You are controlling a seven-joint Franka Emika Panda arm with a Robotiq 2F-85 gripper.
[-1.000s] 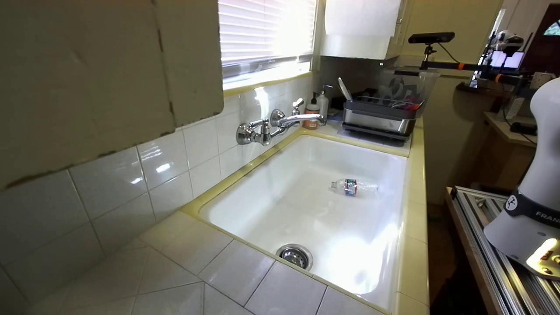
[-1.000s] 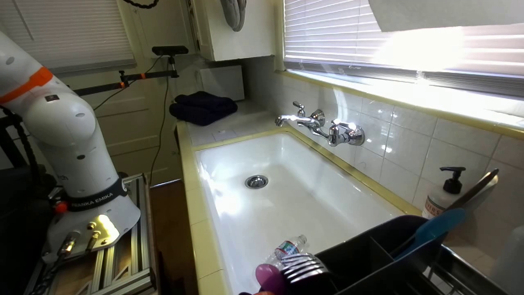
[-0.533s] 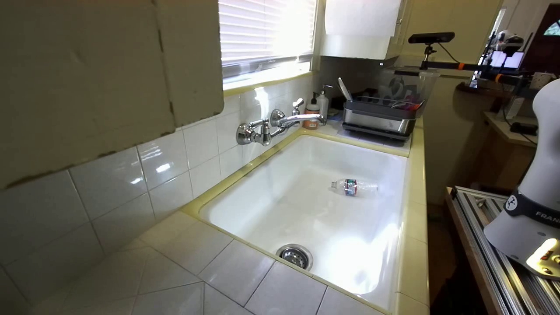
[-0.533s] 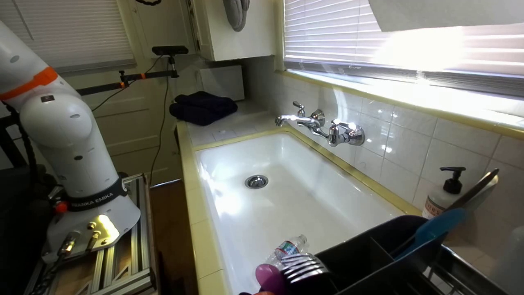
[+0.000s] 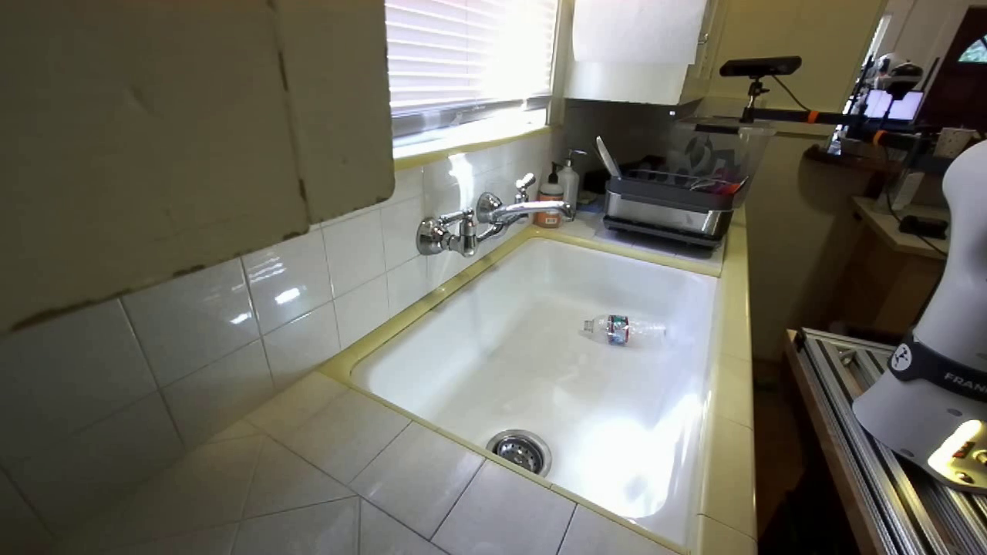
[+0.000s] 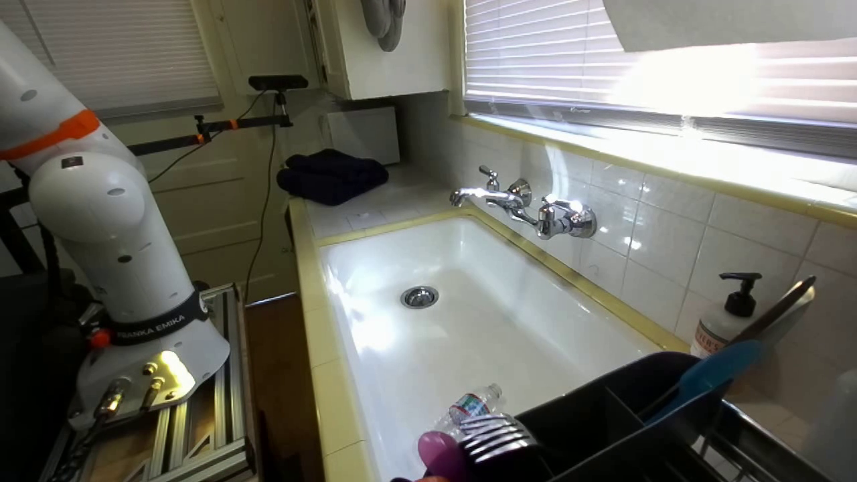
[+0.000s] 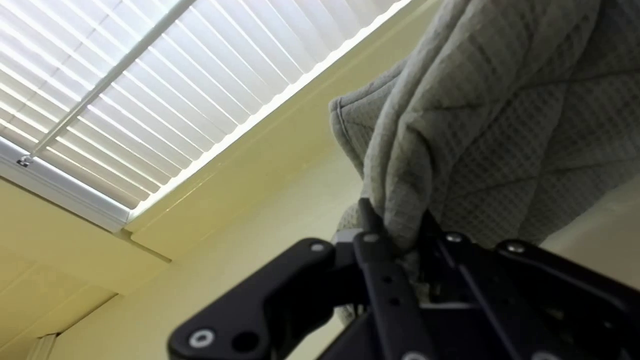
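Note:
My gripper (image 7: 398, 220) is shut on a bunched fold of a grey quilted cloth (image 7: 500, 125) with a waffle texture. The cloth spreads up and to the right from the fingers in the wrist view, and a part of it shows behind the left finger. A grey piece of fabric (image 6: 385, 23) hangs from the top edge in an exterior view and looks like the same cloth. The gripper is outside both exterior views. The white arm (image 6: 114, 221) stands beside the sink, and its lower part also shows at the right edge in an exterior view (image 5: 944, 324).
A clear plastic bottle (image 5: 624, 330) lies in the white sink (image 5: 493, 385). A chrome faucet (image 5: 532, 208) juts over it. A dish rack (image 5: 667, 204) with utensils and soap bottles (image 5: 549, 200) stand beyond. A dark folded cloth (image 6: 331, 175) lies on the counter. A wall cabinet (image 6: 402, 60) hangs above.
The arm has leaned back slightly, away from the sink. The black coiled cable at the top has risen out of view. The hanging grey fabric has swayed and changed shape a little.

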